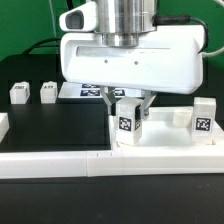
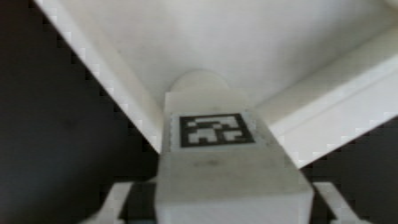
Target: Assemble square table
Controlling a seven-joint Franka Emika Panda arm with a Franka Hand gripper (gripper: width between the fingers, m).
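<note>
My gripper (image 1: 127, 110) is shut on a small white block leg (image 1: 127, 121) with a black-and-white tag, holding it upright over the near-left corner of the white square top (image 1: 165, 153). In the wrist view the leg (image 2: 215, 140) fills the space between the fingers (image 2: 125, 203), and the top's raised rim (image 2: 125, 60) runs behind it. Whether the leg touches the top cannot be told. Another tagged leg (image 1: 203, 117) stands at the top's right side, with a small white piece (image 1: 180, 117) beside it. Two more legs (image 1: 18, 93) (image 1: 47, 92) lie on the black table at the exterior view's left.
The marker board (image 1: 82, 90) lies behind the gripper, partly hidden by it. A long white rail (image 1: 50, 165) runs along the front edge, and another white piece (image 1: 3, 126) sits at the left edge. The black mat (image 1: 55, 125) lies between them.
</note>
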